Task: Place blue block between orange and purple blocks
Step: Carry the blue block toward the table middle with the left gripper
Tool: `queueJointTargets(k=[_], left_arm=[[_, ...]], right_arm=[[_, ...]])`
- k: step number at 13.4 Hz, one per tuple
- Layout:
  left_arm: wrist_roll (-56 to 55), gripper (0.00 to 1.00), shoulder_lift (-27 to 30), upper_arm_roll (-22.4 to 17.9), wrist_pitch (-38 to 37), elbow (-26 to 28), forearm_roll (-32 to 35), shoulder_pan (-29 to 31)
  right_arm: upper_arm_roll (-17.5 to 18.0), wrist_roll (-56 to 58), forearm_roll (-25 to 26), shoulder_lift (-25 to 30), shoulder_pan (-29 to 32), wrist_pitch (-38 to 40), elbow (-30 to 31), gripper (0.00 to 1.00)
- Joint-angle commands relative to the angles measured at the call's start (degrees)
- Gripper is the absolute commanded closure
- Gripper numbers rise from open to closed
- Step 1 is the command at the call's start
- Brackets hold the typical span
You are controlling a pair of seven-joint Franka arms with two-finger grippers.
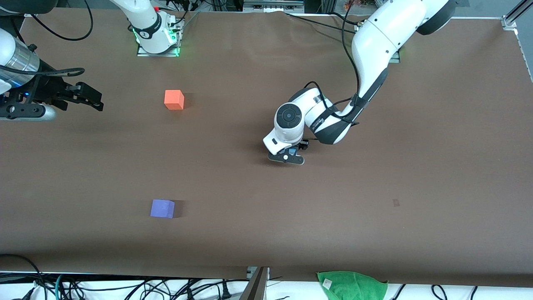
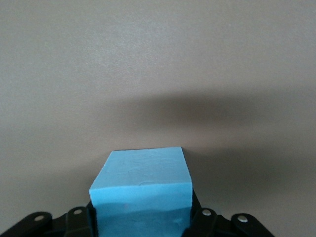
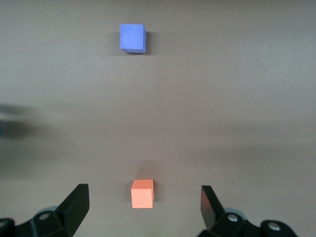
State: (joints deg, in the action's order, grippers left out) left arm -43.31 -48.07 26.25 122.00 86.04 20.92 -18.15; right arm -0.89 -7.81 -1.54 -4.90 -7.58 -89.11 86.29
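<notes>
1. Brown covering spreads over the whole table (image 1: 416,166), which carries an orange block (image 1: 174,100) and a purple block (image 1: 162,208); the purple one lies nearer the front camera than the orange one, well apart from it, with bare table between them.
2. The left tool (image 1: 293,153) sits low over the middle of the table, toward the left arm's end from the orange block. It is clenched on the blue block (image 2: 140,190), whose pale top shows between the fingers (image 2: 207,219) in the left wrist view.
3. The right tool (image 3: 143,207) hangs with its fingers spread and nothing in them, above the table at the right arm's end from the orange block. That arm waits.
4. Progress, as I judge it: the blue block is grasped, so the pick looks done. Whether it is off the table yet I cannot tell.
5. Left to do: carry it over toward the orange block's side, set it down in the gap between orange and purple, and let go.
</notes>
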Motion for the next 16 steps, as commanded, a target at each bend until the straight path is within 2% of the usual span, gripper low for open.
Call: queueJointTargets(k=[1,6,9,11,13,16], left_arm=[[-1.95,0.00,-0.89,-0.41,0.86,-1.58,1.41,0.22],[-2.66,0.00,1.56,0.03,-0.62,-1.58,0.96,0.57],[-2.75,0.00,6.21,2.75,-6.50,-1.75,0.79,1.44],[-2.31,0.00,9.64,4.42,-10.36,-1.84,-2.79,3.90],[2.32,0.00,13.95,4.51,-15.72,-1.84,-4.57,6.09],[15.05,0.00,19.75,4.43,-22.85,-2.11,-8.25,12.85]], right_arm=[[0.10,0.42,-0.66,-0.90,0.37,0.17,-0.77,0.00],[0.01,1.22,-1.01,-3.36,1.42,-0.01,-1.03,0.00],[0.36,1.31,-1.98,-4.76,0.81,-2.11,-1.21,0.00],[0.45,1.30,-3.03,-7.74,1.16,-2.55,-1.30,0.00],[0.71,0.70,-3.21,-7.67,0.38,-3.43,-1.12,0.00],[0.80,-2.81,-3.21,-8.28,-3.31,-3.61,-1.03,0.00]])
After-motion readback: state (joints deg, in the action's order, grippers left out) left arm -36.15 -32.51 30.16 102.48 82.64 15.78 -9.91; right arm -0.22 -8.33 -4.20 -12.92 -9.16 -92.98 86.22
